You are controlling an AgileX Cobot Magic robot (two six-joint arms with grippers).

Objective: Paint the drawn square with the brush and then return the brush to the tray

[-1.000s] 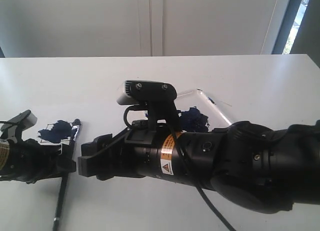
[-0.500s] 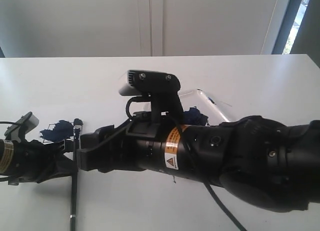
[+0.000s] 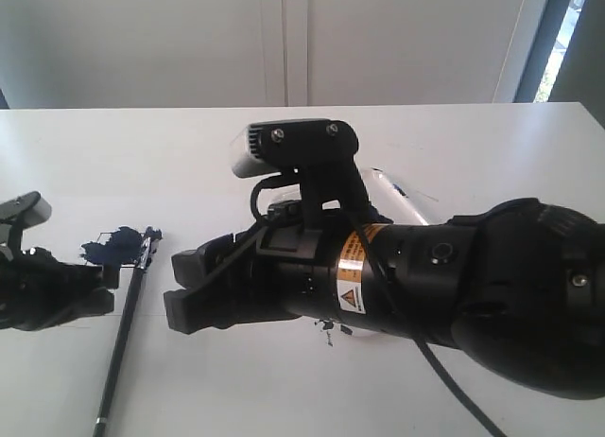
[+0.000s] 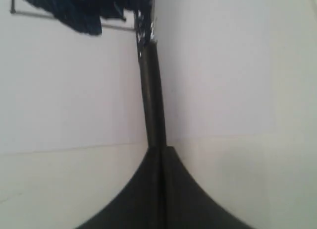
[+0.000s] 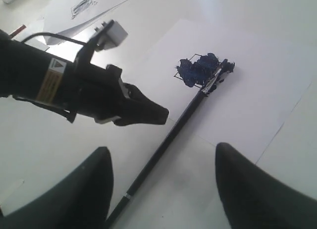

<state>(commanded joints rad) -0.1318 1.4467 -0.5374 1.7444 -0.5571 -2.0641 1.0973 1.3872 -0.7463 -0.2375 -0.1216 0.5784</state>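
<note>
So the drawn square (image 3: pixel 113 246) has a big blue-black blotch over most of it. Thin pen lines poke out at the edges in the right wrist view, so it's not 100% filled, but imo the painting part is basically done.

The brush (image 3: pixel 123 328) is lying flat w/ its bristle tip right at the square's edge. The handle runs away from it across the white paper (image 5: pixel 247 105) and off onto the table (image 3: pixel 454 134). Nobody's holding it afaict.

The left gripper (image 5: pixel 161 112) sits just beside the handle, jaws pressed together to a point w/ nothing between them. In its own wrist view the handle seems to run right up to the tip, but the right wrist cam shows a gap between the two, so I'd say it's not gripping.

The right gripper (image 5: pixel 163 189) hangs over the handle's back half w/ fingers spread wide and empty, the handle running between them lower down. It's not touching the table.

The tray (image 3: pixel 389 183) is well apart from all this, mostly hidden behind the right arm. Only a bit of glossy rim shows.

What's left: the whole 2nd half. The brush needs picking up and carrying to the tray. My guess is the right claw is lining up for that grab. It's a thin, round handle, so it could roll or slip if the pinch lands off-center.
</note>
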